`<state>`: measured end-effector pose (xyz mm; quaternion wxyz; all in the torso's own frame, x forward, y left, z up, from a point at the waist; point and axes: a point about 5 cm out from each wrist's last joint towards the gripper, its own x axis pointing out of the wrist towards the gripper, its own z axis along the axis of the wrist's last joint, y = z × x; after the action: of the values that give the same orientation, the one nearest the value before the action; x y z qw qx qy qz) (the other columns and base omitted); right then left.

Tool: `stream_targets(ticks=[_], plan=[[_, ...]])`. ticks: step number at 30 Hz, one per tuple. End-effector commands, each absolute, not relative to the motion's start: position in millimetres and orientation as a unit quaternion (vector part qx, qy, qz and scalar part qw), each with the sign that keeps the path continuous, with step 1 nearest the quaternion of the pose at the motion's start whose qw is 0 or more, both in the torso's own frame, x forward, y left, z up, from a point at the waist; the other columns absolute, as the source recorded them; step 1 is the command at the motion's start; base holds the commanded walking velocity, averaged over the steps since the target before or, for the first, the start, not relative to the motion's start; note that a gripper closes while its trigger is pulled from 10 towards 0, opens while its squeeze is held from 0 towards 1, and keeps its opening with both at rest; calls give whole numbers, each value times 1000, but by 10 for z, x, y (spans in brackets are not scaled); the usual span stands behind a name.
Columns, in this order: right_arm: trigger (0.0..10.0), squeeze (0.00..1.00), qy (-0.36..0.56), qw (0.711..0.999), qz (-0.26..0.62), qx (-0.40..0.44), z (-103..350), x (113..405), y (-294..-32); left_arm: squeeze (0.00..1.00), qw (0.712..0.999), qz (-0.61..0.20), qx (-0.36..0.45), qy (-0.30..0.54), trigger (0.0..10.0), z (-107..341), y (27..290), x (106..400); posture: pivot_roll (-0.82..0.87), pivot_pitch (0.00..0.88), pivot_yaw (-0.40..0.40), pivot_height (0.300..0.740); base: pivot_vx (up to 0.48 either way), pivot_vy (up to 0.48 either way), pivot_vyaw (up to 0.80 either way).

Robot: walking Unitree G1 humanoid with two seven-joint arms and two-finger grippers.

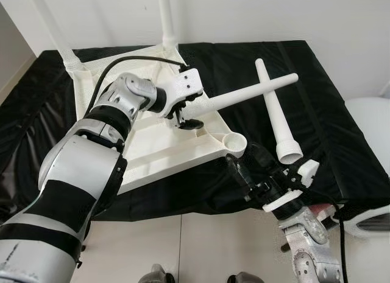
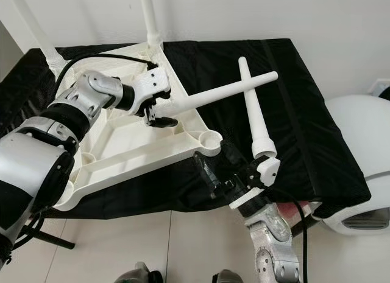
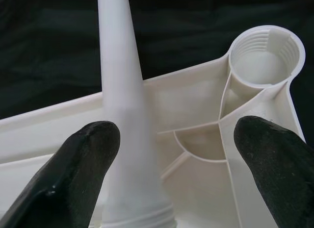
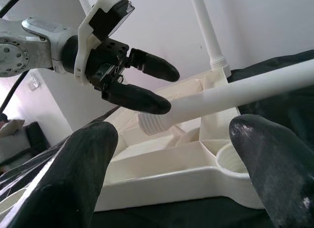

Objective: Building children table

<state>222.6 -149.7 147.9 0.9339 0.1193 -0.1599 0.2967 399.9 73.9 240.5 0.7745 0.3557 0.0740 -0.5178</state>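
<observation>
1. Surface: we log a counter (image 1: 341, 100) draped in glossy, wrinkled black sheeting, set against a plain white wall, with pale floor tiles in front.
2. Tabletop, one: a white moulded-plastic tabletop (image 1: 177, 150) lies underside up on the sheeting, ribbed inside, with round threaded sockets at its corners. The near socket (image 1: 234, 144) stands open.
3. Legs, four: all white, smooth, tapered tubes. Two legs stand upright in the far corner sockets (image 1: 166, 18). One loose leg (image 1: 277, 112) lies on the sheeting, wide end toward us. The fourth leg (image 1: 244, 97) lies across it, threaded end over the tabletop.
4. Left hand (image 1: 181, 112): its two black fingers are spread around the fourth leg's thick end; we cannot tell whether they touch it.
5. Right hand (image 1: 247, 164): fingers spread apart, holding nothing, just beside the open near socket.
</observation>
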Motion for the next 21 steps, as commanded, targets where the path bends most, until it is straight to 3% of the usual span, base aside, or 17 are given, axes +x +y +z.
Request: stream_targets(ticks=[1,14,21], plan=[[10000,0,-157,933,299,125,1490,2180,-1451,0,886,-292,359,-6,10000,2539,848,4192,-195,126,147,740,0,0,0],[10000,0,-154,941,265,146,1620,1903,-1412,0,913,-236,334,-6,10000,2640,848,4235,-236,235,178,740,0,0,0],[10000,0,-144,945,251,151,1617,1838,-1424,0,925,-220,310,-19,10000,2781,886,4253,-237,252,183,740,0,0,0]])
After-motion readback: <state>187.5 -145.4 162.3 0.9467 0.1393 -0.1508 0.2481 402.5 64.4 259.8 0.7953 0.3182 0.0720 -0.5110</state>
